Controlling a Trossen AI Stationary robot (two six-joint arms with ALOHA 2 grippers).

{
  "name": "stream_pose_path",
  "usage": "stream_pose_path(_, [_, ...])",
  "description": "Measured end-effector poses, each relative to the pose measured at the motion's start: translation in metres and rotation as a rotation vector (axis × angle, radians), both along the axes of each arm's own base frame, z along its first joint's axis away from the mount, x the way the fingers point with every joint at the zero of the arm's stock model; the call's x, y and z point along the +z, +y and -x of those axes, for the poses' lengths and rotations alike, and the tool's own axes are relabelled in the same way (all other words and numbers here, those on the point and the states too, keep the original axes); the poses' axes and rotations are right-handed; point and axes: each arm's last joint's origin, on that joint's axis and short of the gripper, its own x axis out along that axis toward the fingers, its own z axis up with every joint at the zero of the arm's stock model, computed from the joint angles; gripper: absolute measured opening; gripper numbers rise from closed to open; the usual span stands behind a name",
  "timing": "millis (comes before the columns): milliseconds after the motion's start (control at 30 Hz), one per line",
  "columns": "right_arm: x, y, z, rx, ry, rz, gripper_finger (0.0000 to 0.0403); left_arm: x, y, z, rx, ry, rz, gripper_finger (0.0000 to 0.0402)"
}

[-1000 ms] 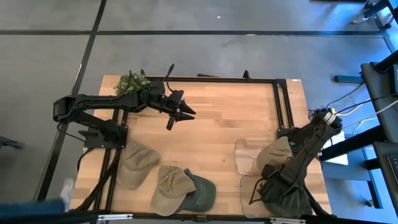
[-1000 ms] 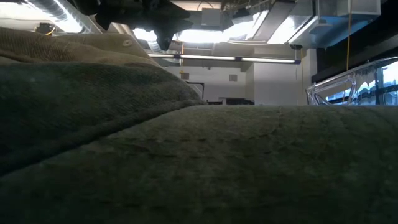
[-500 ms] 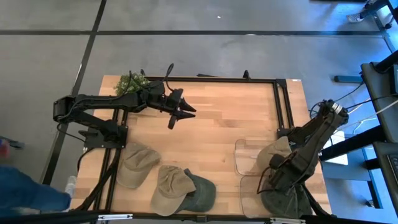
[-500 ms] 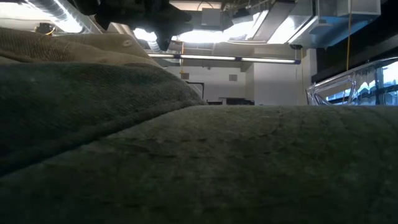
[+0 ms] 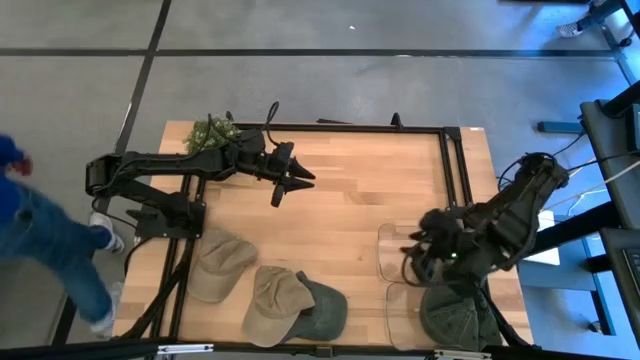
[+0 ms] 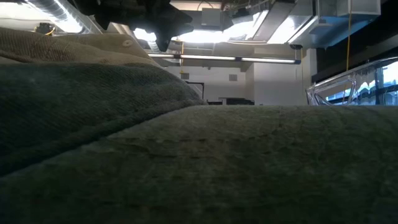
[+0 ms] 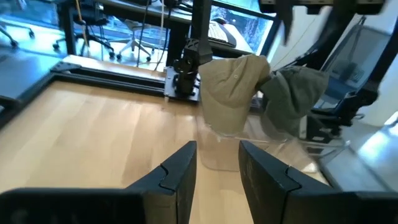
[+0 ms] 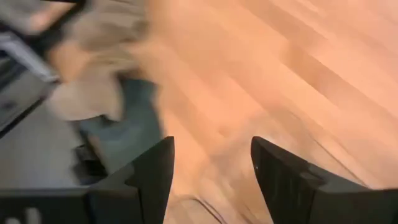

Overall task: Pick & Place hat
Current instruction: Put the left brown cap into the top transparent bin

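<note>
While the left gripper (image 5: 292, 181) hovers over the bare middle of the wooden table (image 5: 350, 190) in the high view, its fingers stand slightly parted with nothing between them, and three hats lie well short of them: a tan hat (image 5: 218, 263), a second tan hat (image 5: 274, 293) and a dark green hat (image 5: 322, 308) overlapping it. The right gripper (image 5: 418, 262) hangs over a clear plastic tray (image 5: 390, 243) beside a green hat (image 5: 452, 315) that rests just past its fingers. A person (image 5: 45, 235) in blue stands off the table's left edge.

From the low view, dark green cloth (image 6: 199, 162) fills about the lower half; no writing can be read.

Through the left wrist view, the two dark fingers (image 7: 180, 169) stand apart and empty, and far ahead of them a tan cap (image 7: 231, 90) and a green cap (image 7: 293, 93) sit propped on the clear tray; no label is legible.

Across the right wrist view, the fingers (image 8: 152, 177) are spread wide over blurred wood, holding nothing.
</note>
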Motion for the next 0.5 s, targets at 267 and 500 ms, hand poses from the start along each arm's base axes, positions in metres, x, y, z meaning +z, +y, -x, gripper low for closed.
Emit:
stream_pose_path(267, [-0.007, -0.011, -0.072, 0.312, -0.160, 0.141, 0.0214, 0.006, -0.005, 0.003, -0.027, -0.017, 0.046, 0.0116])
stream_pose_path(500, [-0.039, -0.046, -0.101, 0.466, -0.093, 0.175, 0.0214, 0.023, -0.004, 0.020, -0.007, -0.073, 0.013, 0.0116])
